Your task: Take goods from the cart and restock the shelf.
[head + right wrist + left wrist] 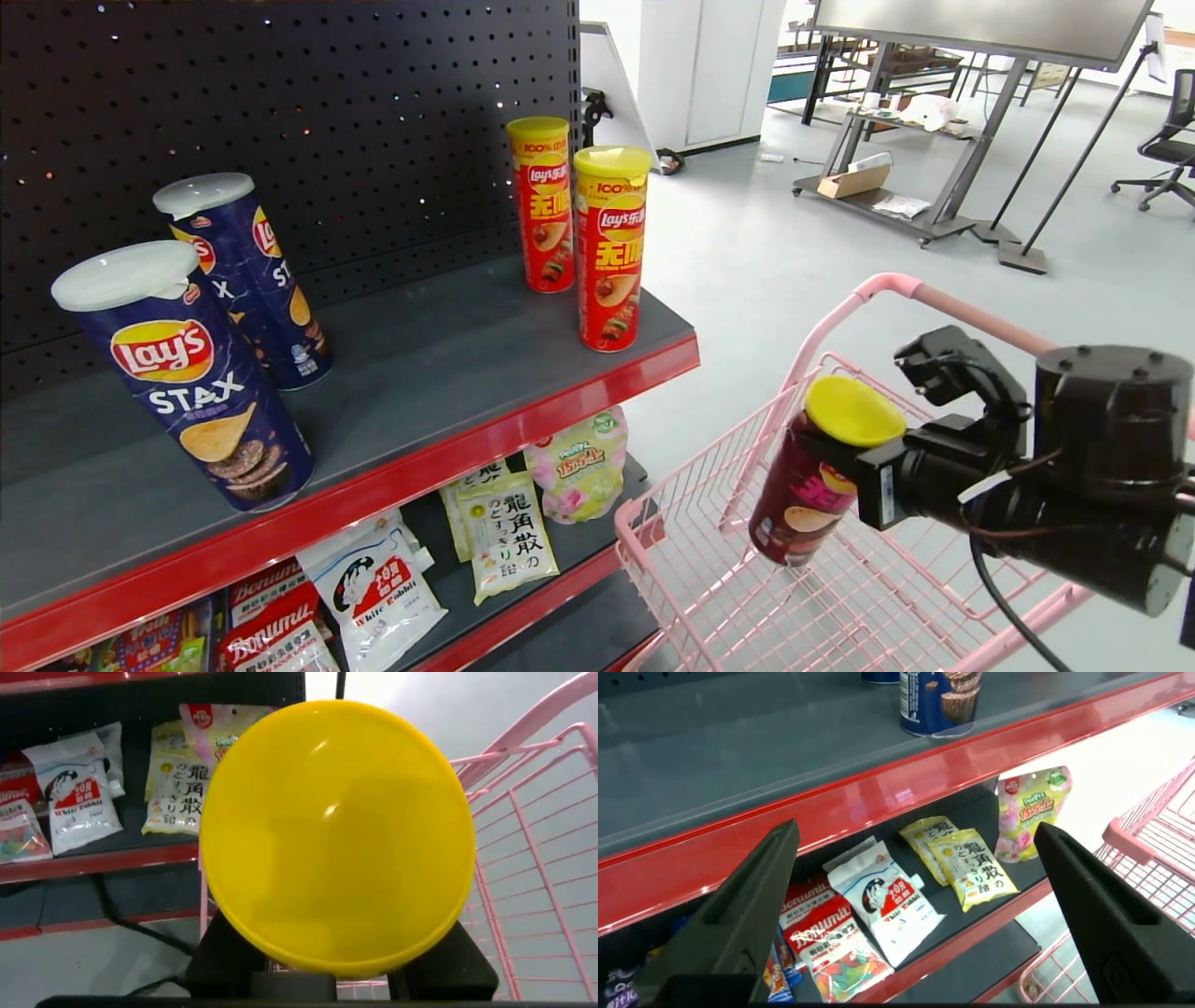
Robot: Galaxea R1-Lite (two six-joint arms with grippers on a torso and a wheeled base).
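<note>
right gripper: the right gripper (829,459) is clamping tight on a dark red can (794,513), its fingers pinching just under the top end.
can in grip: the can is tilting, with its yellow lid (854,411) up and leaning toward the arm. It is hanging over the basket of the pink cart (644,523), below the cart handle (934,301). Can't tell if the bottom end is touching the wire floor.
right wrist view: the yellow lid (336,835) is facing the camera head-on, dark fingers (234,957) are showing on both sides under it, and pink cart wires (533,859) are running behind.
left gripper: the left gripper (917,831) is hanging released, with fingers (738,924) spread wide and gripping nothing. It is pointing at the red front edge (878,789) of the top shelf and the snack bags under it.
top shelf: the grey top shelf (439,345) is carrying four upright cans in front of a black pegboard (327,112).
blue cans: two blue cans with white lids are standing toward the left, one near the front edge (187,373) and one behind it near the pegboard (247,280).
red-yellow cans: two red-yellow cans are standing at the right end, just beside each other, one at the front (611,247) and one at the back (544,205).
lower shelf: a white bag (373,588), a yellow packet (509,537) and a pink-green bag (579,467) are lying on the lower shelf (560,560).
cart position: the cart is sitting just beside the right end of the shelf unit.
</note>
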